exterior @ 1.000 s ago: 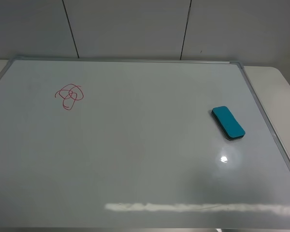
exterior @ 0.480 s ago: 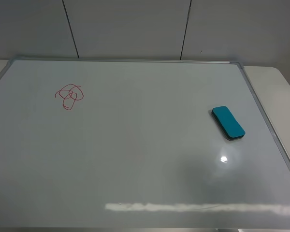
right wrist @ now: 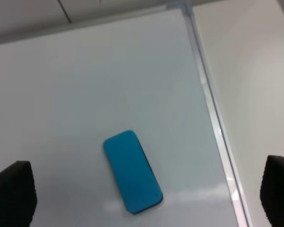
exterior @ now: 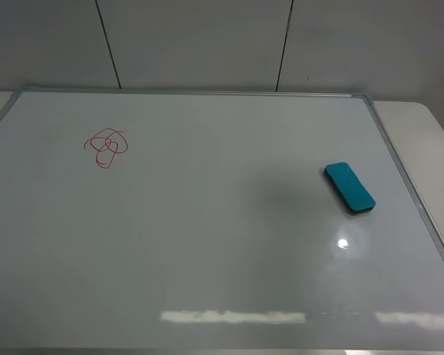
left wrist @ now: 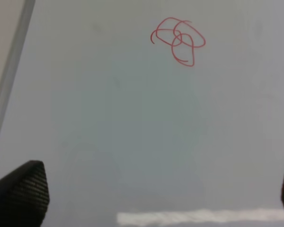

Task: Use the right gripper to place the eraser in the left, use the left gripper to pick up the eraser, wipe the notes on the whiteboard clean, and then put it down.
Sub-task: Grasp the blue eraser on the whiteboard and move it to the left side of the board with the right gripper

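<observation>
Teal eraser (right wrist: 131, 171) lies on the whiteboard (right wrist: 61, 94), ungripped; my right gripper (right wrist: 144, 189) stands spread wide, only cropped fingertips (right wrist: 12, 191) in frame. My left gripper (left wrist: 154, 191) likewise, empty, near the notes (left wrist: 178, 40).

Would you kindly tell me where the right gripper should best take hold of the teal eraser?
Probably from above, pinching its two long sides at mid-length: the eraser lies flat on the whiteboard, oblong and diagonal, with nothing crowding it.
</observation>
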Available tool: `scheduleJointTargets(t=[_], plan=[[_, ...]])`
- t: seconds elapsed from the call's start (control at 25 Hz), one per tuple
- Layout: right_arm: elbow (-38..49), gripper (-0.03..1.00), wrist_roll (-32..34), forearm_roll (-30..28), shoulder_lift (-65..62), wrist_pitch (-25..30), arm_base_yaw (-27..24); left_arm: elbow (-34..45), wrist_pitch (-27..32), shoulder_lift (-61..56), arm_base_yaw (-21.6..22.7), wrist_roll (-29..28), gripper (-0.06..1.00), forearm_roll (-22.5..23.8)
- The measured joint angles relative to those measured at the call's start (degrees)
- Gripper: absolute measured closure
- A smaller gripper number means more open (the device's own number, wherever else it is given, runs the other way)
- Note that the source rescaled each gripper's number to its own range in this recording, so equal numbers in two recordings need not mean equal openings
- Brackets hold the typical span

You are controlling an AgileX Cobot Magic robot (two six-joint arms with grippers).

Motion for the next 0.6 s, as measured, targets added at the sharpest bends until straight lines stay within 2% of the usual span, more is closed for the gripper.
scheduleJointTargets(t=[0.32,0.6], plan=[[-1.56,0.03,-0.16,1.37,19.53,1.36,1.52,0.00,0.00,0.00,0.00,0.00,-0.06,0.00],[-1.56,0.03,-3.63,1.79,28.12,6.95,1.52,0.00,0.00,0.00,0.00,0.00,-0.06,0.00]])
